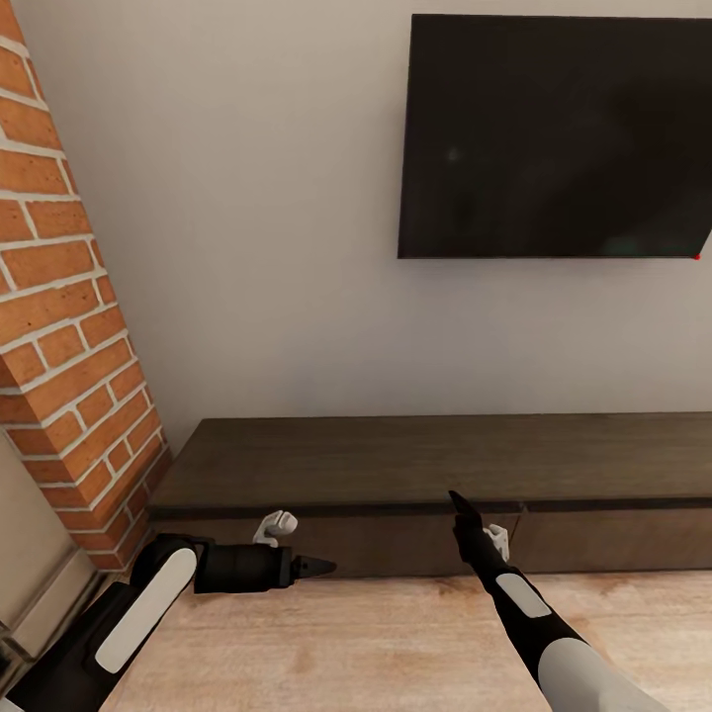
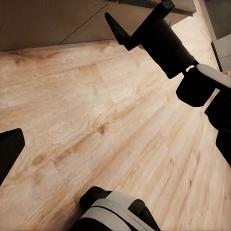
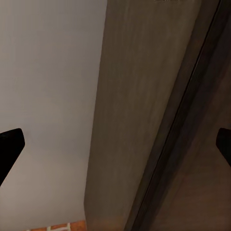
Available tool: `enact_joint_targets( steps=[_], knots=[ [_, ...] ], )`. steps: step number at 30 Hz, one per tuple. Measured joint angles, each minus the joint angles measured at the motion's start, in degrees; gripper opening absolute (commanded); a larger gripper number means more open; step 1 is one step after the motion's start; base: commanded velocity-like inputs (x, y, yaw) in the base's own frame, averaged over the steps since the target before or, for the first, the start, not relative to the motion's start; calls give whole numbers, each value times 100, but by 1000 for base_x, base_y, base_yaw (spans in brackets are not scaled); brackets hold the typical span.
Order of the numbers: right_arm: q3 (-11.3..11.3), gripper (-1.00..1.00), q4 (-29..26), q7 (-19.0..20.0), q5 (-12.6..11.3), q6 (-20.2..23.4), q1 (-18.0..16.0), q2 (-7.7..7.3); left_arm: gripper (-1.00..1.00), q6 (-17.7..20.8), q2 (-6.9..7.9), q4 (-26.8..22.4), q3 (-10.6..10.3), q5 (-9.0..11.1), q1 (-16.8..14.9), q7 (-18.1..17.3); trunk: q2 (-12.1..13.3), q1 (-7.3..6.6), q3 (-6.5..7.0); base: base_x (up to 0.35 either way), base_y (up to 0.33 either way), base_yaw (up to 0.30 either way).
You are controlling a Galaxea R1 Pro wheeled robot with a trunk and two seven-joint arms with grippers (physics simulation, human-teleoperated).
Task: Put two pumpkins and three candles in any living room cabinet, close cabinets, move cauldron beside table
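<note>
The cabinet [image 1: 425, 460] is a long, low, dark brown unit against the wall, and its drawer fronts [image 1: 396, 544] sit flush and shut. My right gripper [image 1: 461, 504] points at the front edge of the cabinet top, near the middle. It is open with nothing in it, and the right wrist view has its fingertips [image 3: 9, 144] spread wide over the cabinet top [image 3: 139, 96]. My left gripper [image 1: 318, 567] hangs low over the floor in front of the cabinet's left part, pointing right, open and empty. The pumpkins, candles and cauldron are out of view.
A red brick column [image 1: 69, 326] stands left of the cabinet. A black TV [image 1: 554, 138] hangs on the pale wall above it. Light wood floor [image 2: 96, 120] lies between me and the cabinet. My right arm [image 2: 163, 43] crosses the left wrist view.
</note>
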Motion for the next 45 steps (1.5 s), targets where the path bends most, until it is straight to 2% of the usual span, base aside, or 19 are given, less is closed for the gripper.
enact_joint_targets(
  steps=[3,5,7,11,27,32,41,45],
  knots=[
    [0,100,0,0,-1,-1,0,-2,100,0,0,-2,13,24,0,0,0,0,0,0,0,0],
    [1,100,0,0,-1,-2,1,-3,100,0,4,-3,17,130,0,0,0,0,0,0,0,0],
    [0,100,0,0,0,-6,-1,-2,100,0,10,-3,15,264,0,0,-79,43,-35,0,0,0],
    [0,100,0,0,0,-25,1,1,100,0,68,-3,-14,354,-1,0,-239,131,-107,0,0,0],
    [-6,100,-7,176,-23,-189,2,3,100,0,114,-3,-38,384,0,0,-881,483,-395,0,0,0],
    [9,100,-2,504,-13,-118,1,-9,100,0,114,-11,-43,384,0,0,-1082,593,-484,0,0,0],
    [1,100,-1,617,-16,-142,2,-6,100,0,114,-91,-55,386,0,0,-1443,790,-646,0,0,0],
    [1,100,-5,644,-12,-161,0,1,100,0,114,-110,-57,396,0,0,-1449,802,-734,0,0,0]
  ],
)
